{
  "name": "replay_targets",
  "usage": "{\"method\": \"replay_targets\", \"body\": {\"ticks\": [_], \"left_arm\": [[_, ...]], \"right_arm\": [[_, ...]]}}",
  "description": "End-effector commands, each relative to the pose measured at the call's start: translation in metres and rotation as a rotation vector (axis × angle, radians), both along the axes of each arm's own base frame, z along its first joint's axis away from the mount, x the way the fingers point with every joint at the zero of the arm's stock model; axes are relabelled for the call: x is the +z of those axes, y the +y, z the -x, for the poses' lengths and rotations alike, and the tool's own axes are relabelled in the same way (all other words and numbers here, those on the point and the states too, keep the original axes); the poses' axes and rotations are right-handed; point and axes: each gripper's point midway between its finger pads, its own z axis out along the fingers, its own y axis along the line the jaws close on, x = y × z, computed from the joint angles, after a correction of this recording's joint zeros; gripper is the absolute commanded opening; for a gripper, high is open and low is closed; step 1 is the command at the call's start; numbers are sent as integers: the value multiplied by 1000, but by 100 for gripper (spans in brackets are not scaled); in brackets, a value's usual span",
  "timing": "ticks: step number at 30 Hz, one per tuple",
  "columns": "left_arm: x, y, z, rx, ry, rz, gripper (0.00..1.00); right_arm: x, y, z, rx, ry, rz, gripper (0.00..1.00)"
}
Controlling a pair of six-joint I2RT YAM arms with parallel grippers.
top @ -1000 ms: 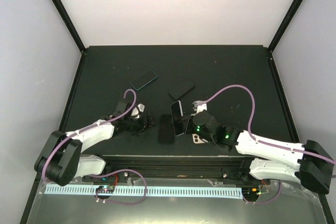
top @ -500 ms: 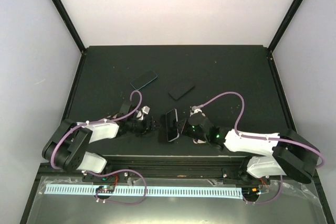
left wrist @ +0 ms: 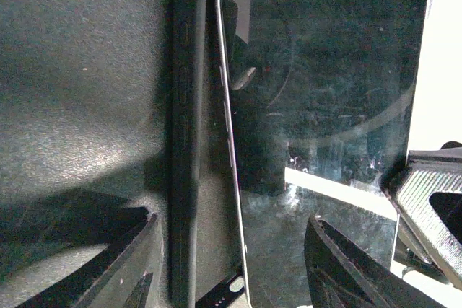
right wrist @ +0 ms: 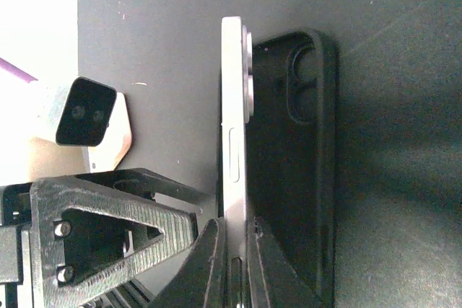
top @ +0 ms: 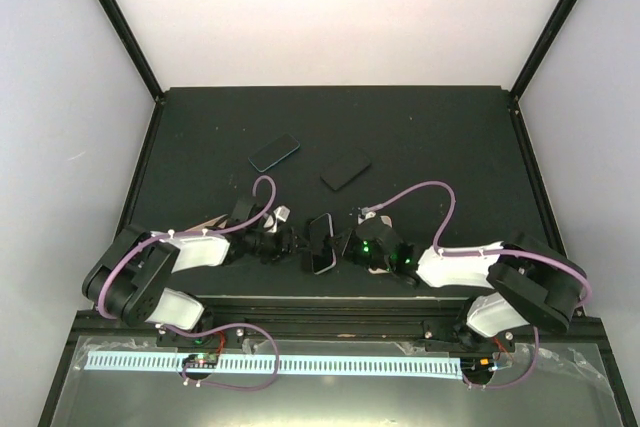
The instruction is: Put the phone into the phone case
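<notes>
The phone (right wrist: 233,142) is white-edged and stands on its long edge, its camera bump toward the black phone case (right wrist: 303,178), which lies open right beside it. My right gripper (right wrist: 237,265) is shut on the phone's lower end. In the left wrist view the phone's dark glass screen (left wrist: 325,106) tilts over the case's side wall (left wrist: 188,142). My left gripper (left wrist: 231,265) is open, one finger on each side of the case wall and phone edge. In the top view the phone (top: 322,247) sits between the left gripper (top: 292,244) and the right gripper (top: 338,247), near the table's front edge.
A second phone with a teal rim (top: 273,152) and a flat black slab (top: 346,168) lie further back on the black table (top: 440,137). The table's front rail (top: 330,299) runs just in front of both grippers.
My right gripper has carried the phone left and toward the front edge, onto the case. My left gripper has moved right to meet it.
</notes>
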Motion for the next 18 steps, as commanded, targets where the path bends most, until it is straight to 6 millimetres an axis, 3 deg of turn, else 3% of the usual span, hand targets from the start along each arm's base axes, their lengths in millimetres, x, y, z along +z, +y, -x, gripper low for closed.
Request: {"method": "replay_targets", "body": {"ticks": [1,8,18], "left_arm": [[-1,-3,0,-4,-18,3,55],[0,-7,2,-12,-14,16,53],[-5,-17,11,-20,26,63,51]], "right_arm": [[3,2,-8,-7,-32,-33,1],[-3,-8,-12,-41,-74,-61,1],[-11,-4,-17,-34,-97,-42,1]]}}
